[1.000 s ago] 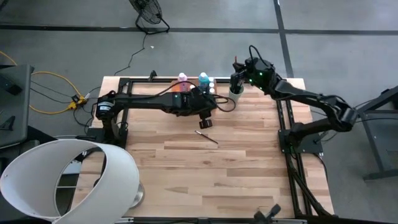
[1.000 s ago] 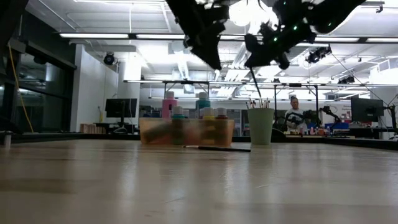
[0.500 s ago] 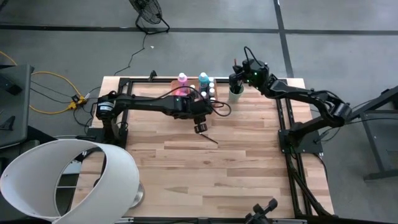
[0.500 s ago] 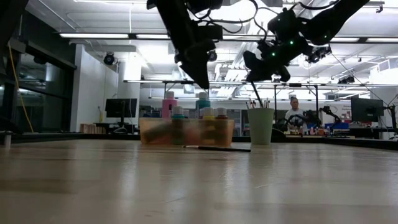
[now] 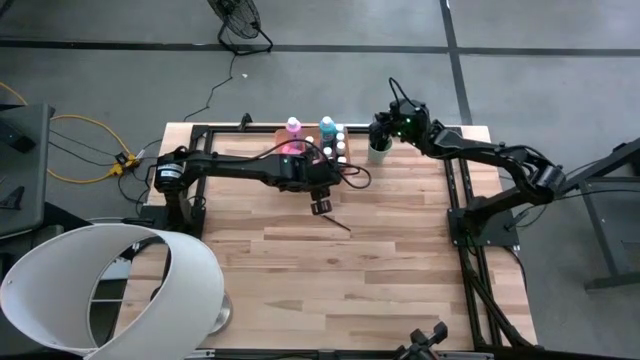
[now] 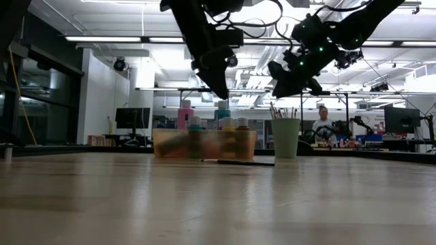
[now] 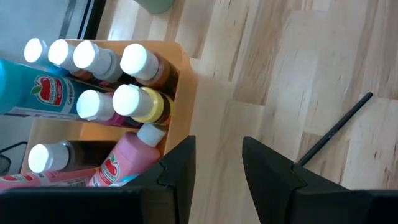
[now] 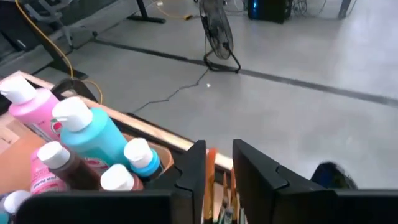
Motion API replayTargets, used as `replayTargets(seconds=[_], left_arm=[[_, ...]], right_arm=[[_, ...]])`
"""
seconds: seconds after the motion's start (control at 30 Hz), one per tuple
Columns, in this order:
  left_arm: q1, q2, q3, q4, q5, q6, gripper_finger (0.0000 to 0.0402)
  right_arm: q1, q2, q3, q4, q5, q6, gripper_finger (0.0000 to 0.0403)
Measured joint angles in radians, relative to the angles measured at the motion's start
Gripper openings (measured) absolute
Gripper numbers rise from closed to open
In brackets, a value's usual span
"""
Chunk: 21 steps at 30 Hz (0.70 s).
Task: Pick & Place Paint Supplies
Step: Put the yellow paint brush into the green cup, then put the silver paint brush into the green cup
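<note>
While most of the paint bottles are standing in the orange tray near the desk's far edge, one paintbrush is lying loose on the bare wood toward the middle, just nearside of the left gripper. From above, the brush's long axis is running on a diagonal across the boards, and the left arm is plainly the nearer one; the right gripper is hanging over the green cup just right of the tray.

Seen level across the desk, the left gripper is poised well above the brush, which is lying flat before the tray.

In the left wrist view, the jaws are standing apart with nothing between them, the brush angling away just past one finger.

In the right wrist view, the jaws are also apart and empty, with brush tips showing in the gap below.
</note>
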State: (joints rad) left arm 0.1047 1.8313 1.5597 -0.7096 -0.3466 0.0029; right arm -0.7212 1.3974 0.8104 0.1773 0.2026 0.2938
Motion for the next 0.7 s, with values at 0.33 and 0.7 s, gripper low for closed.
replayTargets(seconds=[0.33, 0.7], left_arm=[[0.001, 0.001, 0.0, -0.063, 0.063, 0.105, 0.0127], [0.012, 0.006, -0.088, -0.048, 0.264, 0.474, 0.0127]], right_arm=[[0.0, -0.109, 0.0, -0.208, -0.073, 0.029, 0.0152], [0.001, -0.304, 0.0, -0.359, -0.218, 0.074, 0.0175]])
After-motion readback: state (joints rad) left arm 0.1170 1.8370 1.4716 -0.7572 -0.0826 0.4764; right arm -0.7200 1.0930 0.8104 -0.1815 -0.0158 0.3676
